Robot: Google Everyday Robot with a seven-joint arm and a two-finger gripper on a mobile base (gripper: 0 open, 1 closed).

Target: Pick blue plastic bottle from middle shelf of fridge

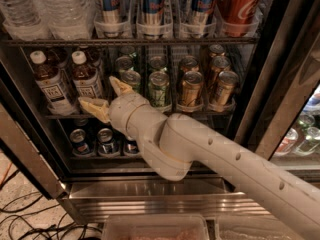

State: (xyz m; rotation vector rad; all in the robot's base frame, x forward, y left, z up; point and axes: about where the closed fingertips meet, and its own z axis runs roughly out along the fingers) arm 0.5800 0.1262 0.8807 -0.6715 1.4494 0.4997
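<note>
Two small bottles of brown drink with white caps and white-and-blue labels stand at the left of the middle shelf [150, 113] of the fridge [35, 154]. The right blue plastic bottle [86, 79] has a twin [49, 83] to its left. My gripper [106, 95] is open, its cream fingers spread just in front of the shelf edge. One finger [92, 107] points left in front of the right bottle's lower part. The other finger [119, 85] points up to that bottle's right. Neither finger touches the bottle.
Green and gold cans [159, 88] fill the middle shelf's right lanes. Water bottles [60, 9], blue cans [152, 4] and a red can [242, 4] stand above. Dark cans [105, 138] sit on the shelf below. A neighbouring glass-fronted unit [300, 134] is at right. Cables [20, 219] lie on the floor.
</note>
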